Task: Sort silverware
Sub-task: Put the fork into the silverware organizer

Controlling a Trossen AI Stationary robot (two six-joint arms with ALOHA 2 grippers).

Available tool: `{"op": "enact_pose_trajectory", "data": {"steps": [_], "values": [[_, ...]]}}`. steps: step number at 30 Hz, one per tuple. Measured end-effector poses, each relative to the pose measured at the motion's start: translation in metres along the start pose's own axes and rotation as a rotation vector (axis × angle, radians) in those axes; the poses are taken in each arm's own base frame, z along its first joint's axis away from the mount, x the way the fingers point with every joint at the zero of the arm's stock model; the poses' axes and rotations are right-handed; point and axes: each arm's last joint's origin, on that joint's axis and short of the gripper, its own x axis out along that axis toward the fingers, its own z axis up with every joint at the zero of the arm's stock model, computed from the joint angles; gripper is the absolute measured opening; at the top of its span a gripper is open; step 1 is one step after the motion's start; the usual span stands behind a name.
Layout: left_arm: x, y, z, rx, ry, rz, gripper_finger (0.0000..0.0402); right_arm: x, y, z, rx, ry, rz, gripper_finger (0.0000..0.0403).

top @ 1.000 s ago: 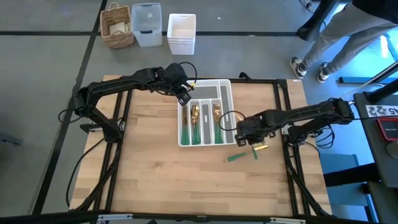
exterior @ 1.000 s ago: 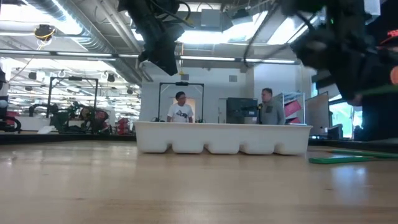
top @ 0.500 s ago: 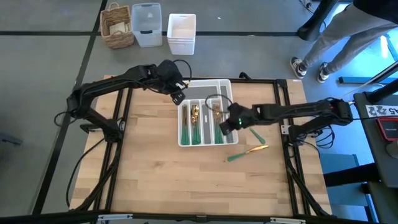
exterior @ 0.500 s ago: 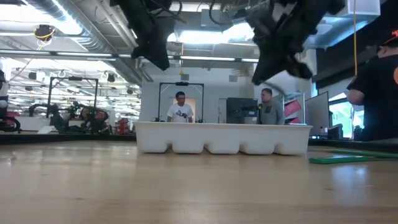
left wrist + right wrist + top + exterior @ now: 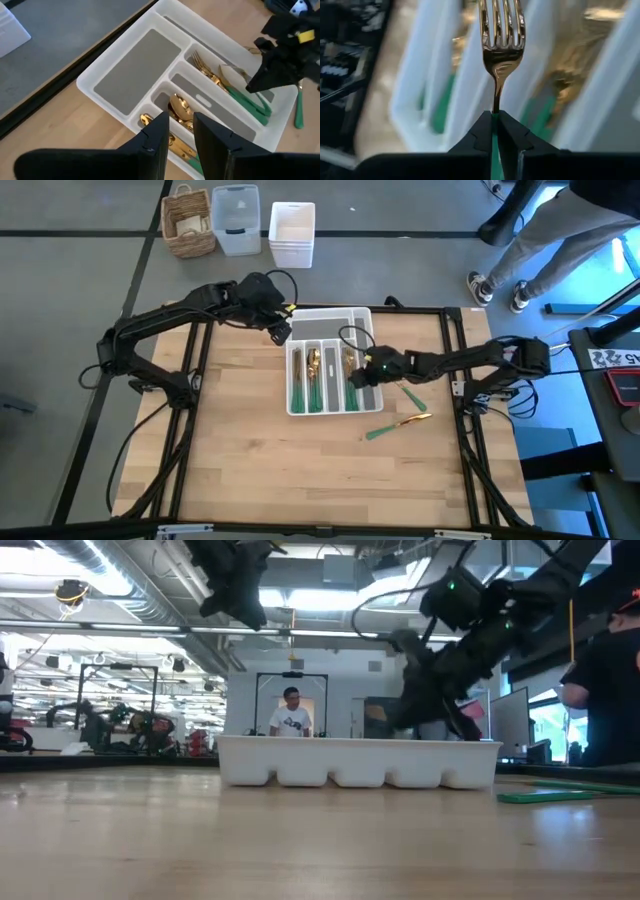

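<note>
A white slotted tray lies at the table's middle, with gold-headed, green-handled silverware lying in its long slots: spoons in one, forks in another. My right gripper hangs low over the tray's right slots, shut on one fork. My left gripper hovers above the tray's far left corner, open, with nothing between its fingers. Two more pieces lie loose on the wood right of the tray: one near, one beside the tray. My right gripper pinches the fork's green handle between its two fingers, just behind the gold neck. The fingers slant down from the table's right side. The fork runs on in line with them, tines away from the gripper, lifted clear above the tray.
A wicker basket, a clear bin and a white bin stand on the floor beyond the far edge. A person's legs show at the far right. Black frame rails border the tabletop.
My right gripper, with the fork, has gone from beside the loose pieces toward the table's left, over the tray, has sunk lower and has tipped its fingers up from near straight down to a slant. My left gripper has risen and drawn back toward the far left, off the tray.
</note>
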Motion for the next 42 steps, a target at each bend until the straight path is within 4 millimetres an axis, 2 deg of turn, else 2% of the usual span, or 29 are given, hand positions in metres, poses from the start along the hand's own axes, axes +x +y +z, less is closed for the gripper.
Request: {"op": "enact_pose_trajectory", "data": {"steps": [8, 15, 24, 29, 35, 42], "values": [[0.000, -0.001, 0.000, 0.003, -0.002, -0.003, 0.0082, 0.019, -0.014, -0.008, -0.008, 0.055, -0.062, 0.0017], [0.000, -0.002, 0.000, 0.004, -0.001, -0.004, 0.0082, 0.020, -0.014, -0.006, -0.006, 0.016, -0.083, 0.0018], [0.000, -0.001, 0.000, 0.004, 0.001, -0.003, 0.0082, 0.020, -0.010, -0.004, -0.014, 0.004, -0.079, 0.0085], [0.000, -0.001, 0.000, 0.005, 0.002, -0.003, 0.0082, 0.020, -0.009, -0.004, -0.013, 0.029, -0.060, 0.0095], [0.000, -0.001, 0.000, 0.013, 0.002, -0.003, 0.0082, 0.010, -0.001, -0.002, -0.025, 0.062, 0.014, 0.0095], [0.000, -0.001, -0.001, 0.013, 0.004, -0.002, 0.0082, -0.023, 0.014, 0.011, -0.038, -0.023, 0.068, 0.0095]]}}
